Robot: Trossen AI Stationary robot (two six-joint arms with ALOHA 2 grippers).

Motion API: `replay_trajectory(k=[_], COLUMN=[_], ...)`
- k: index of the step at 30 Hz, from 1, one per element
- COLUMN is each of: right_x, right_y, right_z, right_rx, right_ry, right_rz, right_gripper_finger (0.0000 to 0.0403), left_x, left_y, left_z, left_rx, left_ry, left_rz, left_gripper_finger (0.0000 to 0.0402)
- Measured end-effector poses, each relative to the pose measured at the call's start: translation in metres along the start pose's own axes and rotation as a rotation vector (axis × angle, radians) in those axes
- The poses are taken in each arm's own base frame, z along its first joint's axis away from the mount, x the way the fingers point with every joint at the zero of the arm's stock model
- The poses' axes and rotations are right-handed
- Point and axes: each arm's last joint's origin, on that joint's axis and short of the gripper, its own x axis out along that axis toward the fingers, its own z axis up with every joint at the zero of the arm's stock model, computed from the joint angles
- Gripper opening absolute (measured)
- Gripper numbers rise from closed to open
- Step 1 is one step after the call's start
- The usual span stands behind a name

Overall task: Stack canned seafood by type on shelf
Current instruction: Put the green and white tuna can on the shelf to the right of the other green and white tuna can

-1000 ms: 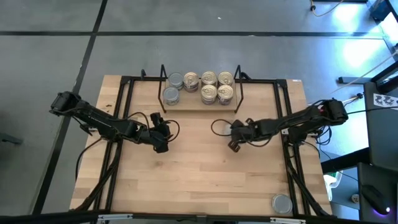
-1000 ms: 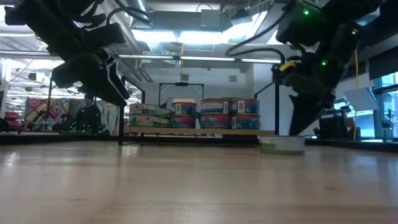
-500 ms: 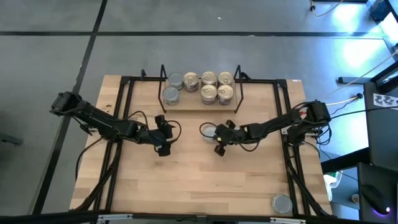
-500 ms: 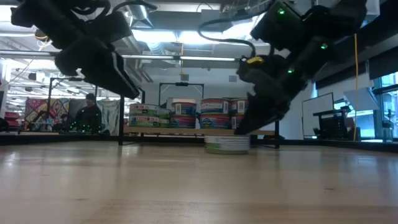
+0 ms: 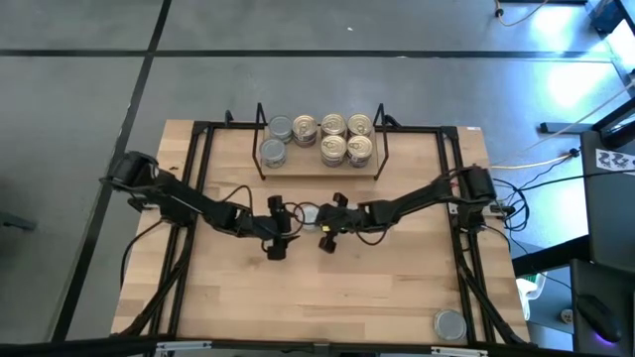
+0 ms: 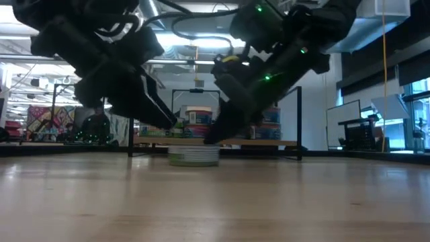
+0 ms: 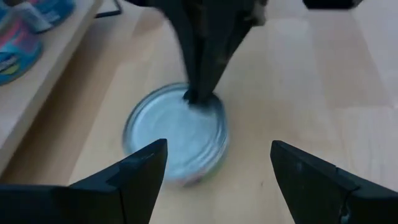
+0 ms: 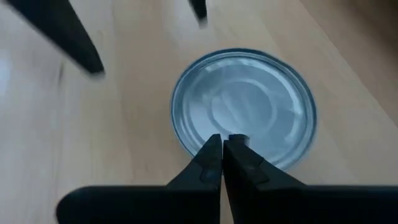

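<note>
A grey-topped tin (image 5: 307,214) lies flat on the table (image 5: 397,297) in front of the shelf (image 5: 317,164), between the two grippers. Its axis is upright, so it offers only a low round side wall to any grasp.

The left gripper (image 7: 214,163) has its fingers spread wide, and the tin sits just ahead of the gap between them, left of its centre and not yet inside. To take the tin, these jaws would need to line up with it and go forward until the fingers pass either side of the wall.

The right gripper (image 8: 222,148) has its fingers pressed together on nothing. Their tips rest on or just over the near edge of the tin's top; contact cannot be confirmed. In the left wrist view those tips (image 7: 198,93) show on the far side of the lid, so the right gripper faces the left one across the tin. Both grippers are about equally near, but only the left is ready to grasp. The step looks like a handing of the tin from right to left.

The shelf holds seven tins: two grey-topped (image 5: 275,141) at the end nearer the left arm, five gold-topped (image 5: 346,137) beside them. Another grey-topped tin (image 5: 449,324) stands far off at the table's near edge on the right arm's side.
</note>
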Motion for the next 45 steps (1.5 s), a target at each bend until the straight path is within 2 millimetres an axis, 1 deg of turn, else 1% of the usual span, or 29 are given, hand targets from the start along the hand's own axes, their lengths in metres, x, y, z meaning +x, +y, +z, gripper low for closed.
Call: replay_trajectory(k=[2, 5, 7, 10, 13, 16, 19, 21, 25, 29, 32, 34, 37, 40, 43, 45], right_x=[0.000, -0.008, -0.013, -0.020, -0.029, -0.030, -0.030, -0.030, -0.031, -0.029, -0.026, -0.024, -0.021, -0.016, -0.014, -0.012], right_y=[0.003, 0.007, 0.007, 0.007, 0.005, 0.004, 0.004, 0.004, 0.006, 0.006, 0.007, 0.007, 0.009, 0.008, 0.008, 0.009], right_z=[0.009, 0.027, 0.033, 0.036, 0.041, 0.039, 0.039, 0.039, 0.045, 0.043, 0.041, 0.041, 0.042, 0.038, 0.035, 0.035], right_rx=[-0.013, -0.029, -0.045, -0.075, -0.107, -0.118, -0.114, -0.114, -0.104, -0.148, -0.155, -0.153, -0.147, -0.152, -0.156, -0.155], right_ry=[-0.026, -0.080, -0.090, -0.083, -0.083, -0.053, -0.053, -0.054, -0.109, -0.100, -0.092, -0.101, -0.131, -0.113, -0.094, -0.102], right_rz=[0.015, 0.030, 0.032, 0.026, 0.013, 0.005, 0.005, 0.005, 0.016, 0.013, 0.037, 0.039, 0.046, 0.041, 0.037, 0.039], right_gripper_finger=[0.0014, 0.0014, 0.0014, 0.0014, 0.0014, 0.0014, 0.0014, 0.0014, 0.0014, 0.0023, 0.0060, 0.0102, 0.0175, 0.0243, 0.0294, 0.0320], left_x=[0.003, 0.005, 0.005, 0.008, 0.013, 0.016, 0.018, 0.019, 0.020, 0.019, 0.019, 0.020, 0.021, 0.026, 0.031, 0.033], left_y=[-0.002, 0.000, 0.002, 0.009, 0.020, 0.029, 0.034, 0.038, 0.045, 0.049, 0.051, 0.053, 0.055, 0.059, 0.062, 0.063], left_z=[-0.001, 0.005, 0.008, 0.009, 0.006, -0.001, -0.005, -0.011, -0.017, -0.022, -0.024, -0.025, -0.026, -0.030, -0.033, -0.035], left_rx=[0.020, 0.012, 0.014, 0.013, -0.004, -0.025, -0.030, -0.022, -0.028, -0.023, -0.025, -0.027, -0.015, 0.000, -0.008, -0.011], left_ry=[0.008, -0.009, -0.015, -0.006, 0.013, 0.007, -0.008, 0.002, -0.025, -0.055, -0.075, -0.072, -0.070, -0.051, -0.045, -0.046], left_rz=[-0.005, -0.003, -0.015, -0.064, -0.126, -0.185, -0.202, -0.192, -0.169, -0.182, -0.217, -0.220, -0.211, -0.199, -0.195, -0.212], left_gripper_finger=[0.0285, 0.0285, 0.0284, 0.0269, 0.0245, 0.0222, 0.0205, 0.0198, 0.0192, 0.0192, 0.0192, 0.0192, 0.0192, 0.0192, 0.0191, 0.0191])
